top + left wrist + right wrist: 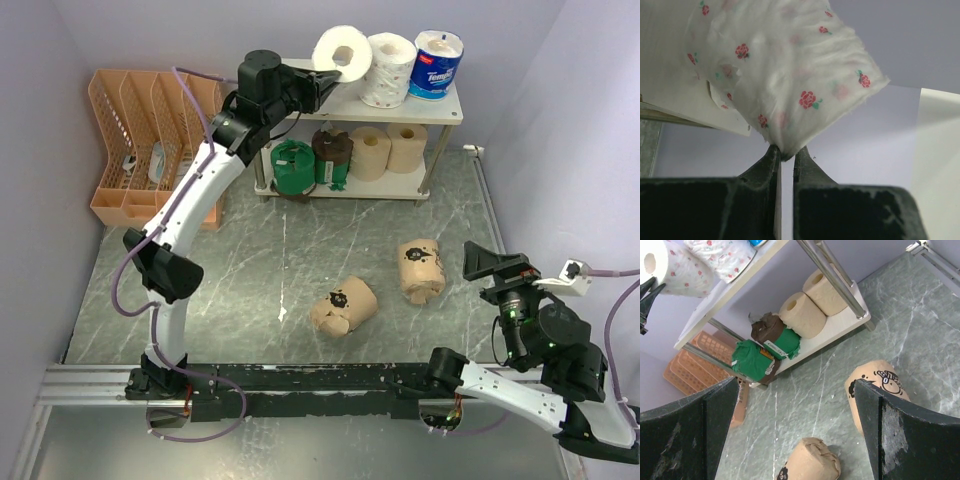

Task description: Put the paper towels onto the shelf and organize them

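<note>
My left gripper [325, 90] reaches over the left end of the shelf's top board [445, 105]. Its jaws [786, 152] are shut on a pinch of a white rose-speckled paper towel roll [790, 75], also seen from above [342, 55]. Beside it on the top board stand another speckled roll [390, 68] and a blue-white one [438, 62]. The lower board holds green [293, 167], dark brown [332, 155] and two tan rolls [368, 152]. Two kraft rolls [343, 305] [421, 270] lie on the table. My right gripper [497, 265] is open and empty, above the kraft rolls [880, 390] [810, 460].
An orange slotted organizer [150, 140] stands at the back left, next to the shelf. Purple walls close in the sides and back. A silver shelf leg [835, 275] shows in the right wrist view.
</note>
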`<state>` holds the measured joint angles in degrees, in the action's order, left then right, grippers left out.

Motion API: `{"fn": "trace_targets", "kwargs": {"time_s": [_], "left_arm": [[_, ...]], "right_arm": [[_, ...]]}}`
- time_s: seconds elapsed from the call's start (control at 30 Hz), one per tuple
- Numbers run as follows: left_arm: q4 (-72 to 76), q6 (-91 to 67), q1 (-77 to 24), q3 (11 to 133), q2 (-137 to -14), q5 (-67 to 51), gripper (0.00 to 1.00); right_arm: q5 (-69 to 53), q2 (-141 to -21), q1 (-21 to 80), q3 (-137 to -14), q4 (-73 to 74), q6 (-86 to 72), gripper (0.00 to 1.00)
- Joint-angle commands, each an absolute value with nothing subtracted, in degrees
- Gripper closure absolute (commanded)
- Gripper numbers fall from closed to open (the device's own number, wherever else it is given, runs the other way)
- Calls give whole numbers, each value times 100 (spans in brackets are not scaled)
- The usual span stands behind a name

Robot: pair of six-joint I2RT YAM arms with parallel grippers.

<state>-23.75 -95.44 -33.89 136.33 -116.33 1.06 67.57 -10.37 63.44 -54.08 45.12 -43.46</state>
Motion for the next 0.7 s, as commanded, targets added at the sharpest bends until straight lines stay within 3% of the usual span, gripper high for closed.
{"fn": "trace_targets", "kwargs": {"time_s": [0.0,0.37,0.53,0.67], "left_arm": [[-1801,-9549,-3438,13643,-11502,160,93],[-1756,-9621,-3452,13432,-11424,106,93],[-1704,-9582,-3519,13296,-11319,113,80],[-1629,-9539,-3541,13273,-11314,155,78]], "right_arm": [[6926,-890,6385,-5442,4617,-4426,0],[6884,-993,6389,-5458,4500,-4354,0],[6860,-1010,6385,-5419,4403,-4283,0],[6844,-994,6383,-5401,4347,-4233,0]]}}
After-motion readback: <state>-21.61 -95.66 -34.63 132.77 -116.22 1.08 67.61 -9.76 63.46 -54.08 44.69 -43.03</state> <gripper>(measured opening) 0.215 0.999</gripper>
